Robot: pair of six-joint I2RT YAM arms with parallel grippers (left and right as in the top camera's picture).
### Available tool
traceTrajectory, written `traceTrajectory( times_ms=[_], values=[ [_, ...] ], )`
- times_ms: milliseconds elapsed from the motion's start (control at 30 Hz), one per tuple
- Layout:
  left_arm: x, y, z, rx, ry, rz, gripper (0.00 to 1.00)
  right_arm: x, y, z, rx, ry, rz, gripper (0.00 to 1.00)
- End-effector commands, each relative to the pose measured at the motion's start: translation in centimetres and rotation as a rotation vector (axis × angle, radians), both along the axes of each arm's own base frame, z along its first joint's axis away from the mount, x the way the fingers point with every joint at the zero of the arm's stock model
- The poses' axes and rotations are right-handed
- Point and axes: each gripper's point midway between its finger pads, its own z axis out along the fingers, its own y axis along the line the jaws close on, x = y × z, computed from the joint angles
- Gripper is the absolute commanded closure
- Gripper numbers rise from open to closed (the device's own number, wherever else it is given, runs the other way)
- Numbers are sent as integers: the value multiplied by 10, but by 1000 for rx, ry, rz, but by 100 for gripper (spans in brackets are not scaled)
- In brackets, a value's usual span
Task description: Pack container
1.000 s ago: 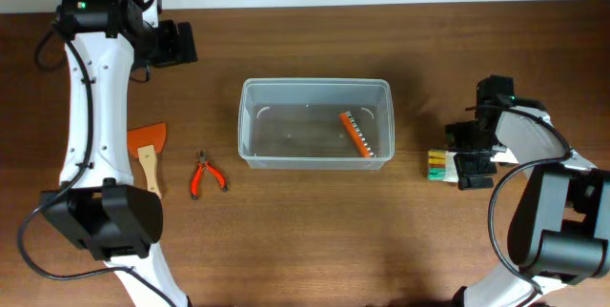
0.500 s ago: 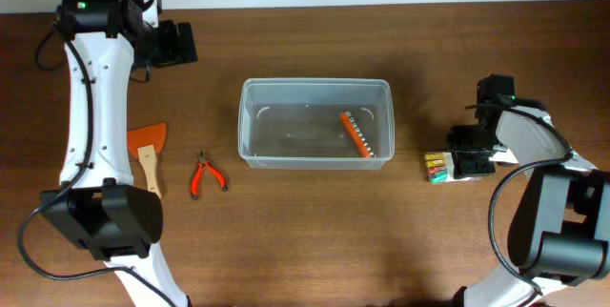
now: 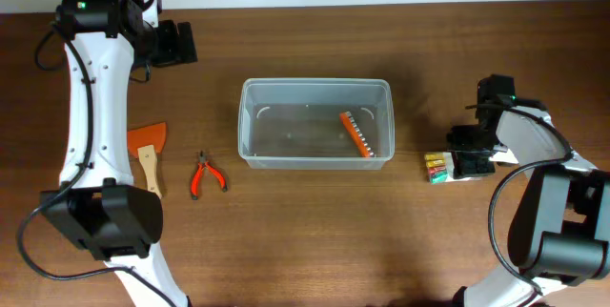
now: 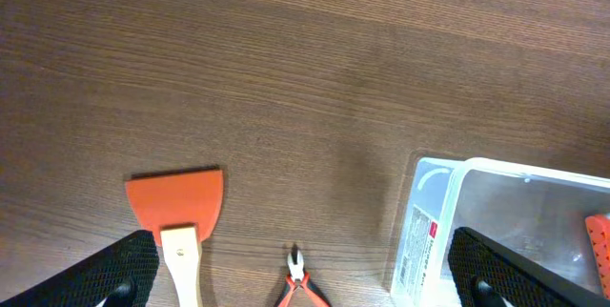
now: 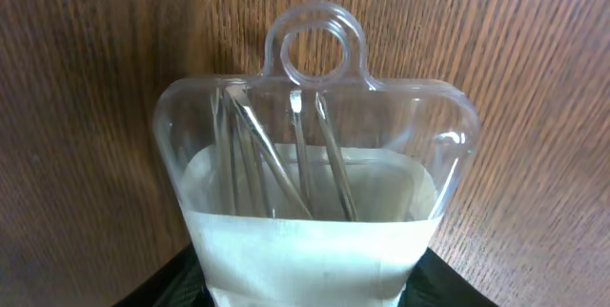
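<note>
Lettering on the white label [image 4: 419, 250] of the clear rectangular plastic container [image 3: 315, 82], sitting mid-table, is blurring past reading; left gripper [image 4: 319, 267] is gaping, right gripper [image 5: 307, 293] is half open over a clear hang-tab packet [image 5: 315, 145].

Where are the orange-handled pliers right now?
Overhead view, left side: the pliers lie flat between the orange scraper and the container, touching neither. The left wrist view shows their nose end at its bottom edge.
</note>
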Motion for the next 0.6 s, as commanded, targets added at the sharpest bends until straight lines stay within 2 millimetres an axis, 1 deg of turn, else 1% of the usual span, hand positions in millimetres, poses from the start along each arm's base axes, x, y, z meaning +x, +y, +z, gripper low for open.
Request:
traceTrajectory(
  times_ms=[0, 33, 267, 300, 400, 567],
  values=[
    [-1, 2, 8, 12, -18, -1, 1, -1, 4, -6, 17, 7, 1, 33],
    [-1, 2, 8, 12, -18, -1, 1, -1, 3, -6, 11, 10, 0, 25],
    [-1, 2, 8, 12, -18, -1, 1, -4, -3, -6, -28, 21, 2, 12],
    [-1, 2, 8, 12, -18, -1, 1, -7, -5, -7, -38, 38, 7, 10],
    [-1, 2, 8, 12, -18, -1, 1, -12, -7, -11, -52, 62, 8, 9],
    [-1, 2, 8, 12, -18, -1, 1, -14, -6, -19, -42, 87, 8, 9]
  ],
)
